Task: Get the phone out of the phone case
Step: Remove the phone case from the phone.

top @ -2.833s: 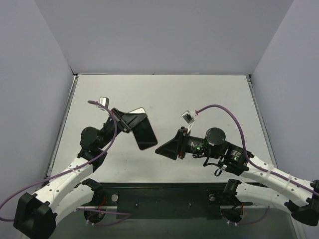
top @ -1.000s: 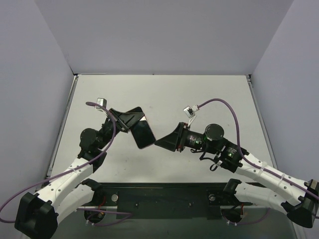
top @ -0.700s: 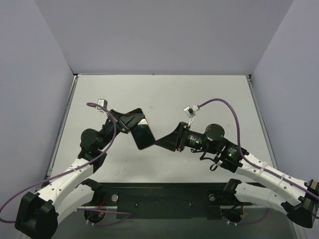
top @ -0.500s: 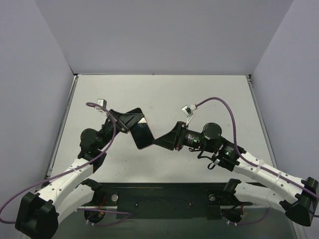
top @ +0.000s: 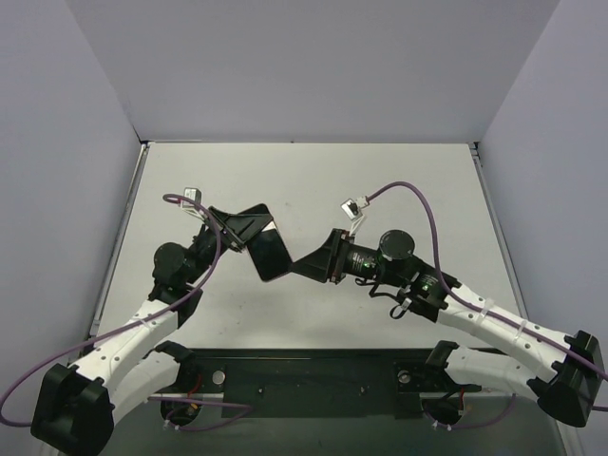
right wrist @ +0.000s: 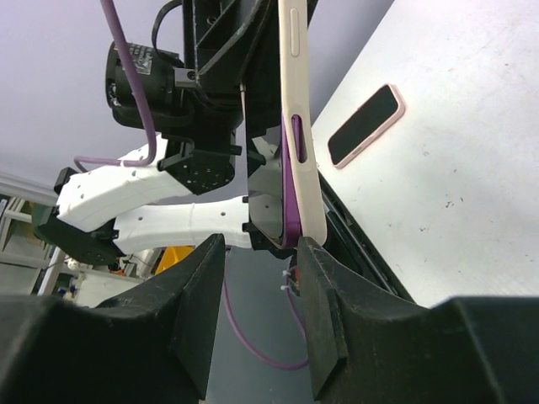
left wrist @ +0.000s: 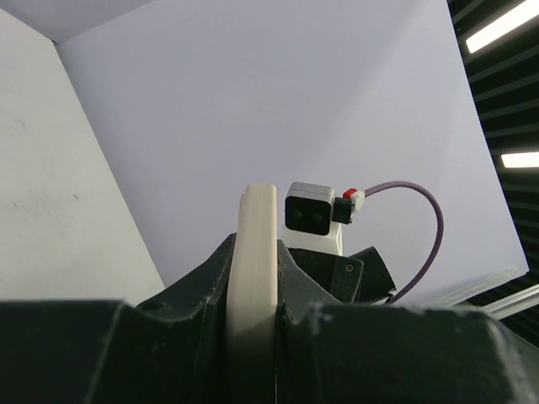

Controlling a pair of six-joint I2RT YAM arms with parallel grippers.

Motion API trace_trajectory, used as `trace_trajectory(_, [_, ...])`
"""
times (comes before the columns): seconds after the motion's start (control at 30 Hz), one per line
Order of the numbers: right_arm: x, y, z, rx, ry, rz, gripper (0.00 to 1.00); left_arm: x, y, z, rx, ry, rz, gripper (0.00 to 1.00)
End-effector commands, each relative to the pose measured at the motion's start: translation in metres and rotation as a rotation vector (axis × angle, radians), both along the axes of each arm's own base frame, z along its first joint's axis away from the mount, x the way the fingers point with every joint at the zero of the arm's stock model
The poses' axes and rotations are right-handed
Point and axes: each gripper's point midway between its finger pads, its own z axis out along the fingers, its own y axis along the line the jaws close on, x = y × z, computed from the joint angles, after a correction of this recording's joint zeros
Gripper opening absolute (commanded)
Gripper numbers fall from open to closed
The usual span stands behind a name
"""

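Up off the tabletop, the phone hangs in its cream phone case, its dark screen turned towards the overhead camera. The left fingers are clamped on the case at its far-left end, one on each face, and the pale rim stands upright between them in the left wrist view. The right fingers stand apart and grip nothing; they reach in from the right to the phone's near-right end. Seen from the right wrist, the case is edge-on, its end just above one finger; whether they touch I cannot tell.
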Motion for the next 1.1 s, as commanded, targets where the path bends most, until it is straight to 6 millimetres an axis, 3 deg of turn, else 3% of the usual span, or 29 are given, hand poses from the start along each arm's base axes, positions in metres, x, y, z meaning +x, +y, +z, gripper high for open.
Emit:
trace_trajectory(0.0, [0.015, 0.015, -0.023, -0.04, -0.014, -0.007, 0.36, -0.025, 0.001, 0.055, -0.13, -0.122, -0.084, 0.0])
trace_trajectory(0.2, [0.019, 0.03, -0.036, -0.027, 0.015, 0.017, 0.36, -0.029, 0.0, 0.059, -0.199, -0.081, -0.142, 0.0])
trace_trajectory(0.37, [0.019, 0.039, -0.018, 0.064, 0.029, 0.047, 0.35, -0.029, -0.003, 0.053, -0.192, -0.069, -0.164, 0.0])
trace_trajectory(0.6, [0.034, 0.028, 0.004, 0.209, 0.102, 0.01, 0.32, -0.039, -0.02, 0.047, -0.102, -0.098, -0.246, 0.0])
trace_trajectory(0.73, [0.031, 0.032, 0.019, 0.297, 0.128, 0.048, 0.07, -0.044, -0.026, 0.046, -0.036, -0.126, -0.248, 0.0])
trace_trajectory(0.77, [0.031, 0.031, 0.026, 0.329, 0.115, 0.053, 0.03, -0.046, -0.026, 0.047, -0.009, -0.149, -0.238, 0.04])
trace_trajectory(0.8, [0.029, 0.03, 0.026, 0.355, 0.131, 0.058, 0.0, -0.045, -0.025, 0.049, 0.007, -0.162, -0.221, 0.24])
trace_trajectory(0.83, [0.03, 0.028, 0.027, 0.369, 0.14, 0.053, 0.0, -0.043, -0.022, 0.044, 0.048, -0.157, -0.185, 0.34])
trace_trajectory(0.87, [0.031, 0.025, 0.028, 0.388, 0.158, 0.049, 0.0, -0.041, -0.019, 0.046, 0.069, -0.169, -0.156, 0.51])
trace_trajectory(0.9, [0.032, 0.024, 0.027, 0.395, 0.166, 0.046, 0.0, -0.037, -0.014, 0.038, 0.124, -0.16, -0.1, 0.62])
trace_trajectory(0.93, [0.03, 0.023, 0.028, 0.409, 0.178, 0.055, 0.0, -0.036, -0.011, 0.039, 0.146, -0.171, -0.072, 0.66])
trace_trajectory(0.97, [0.029, 0.023, 0.029, 0.415, 0.179, 0.06, 0.0, -0.034, -0.005, 0.034, 0.195, -0.179, -0.019, 0.77])
trace_trajectory(1.07, [0.025, 0.019, 0.031, 0.444, 0.204, 0.076, 0.0, -0.025, 0.014, 0.026, 0.277, -0.177, 0.127, 0.79])
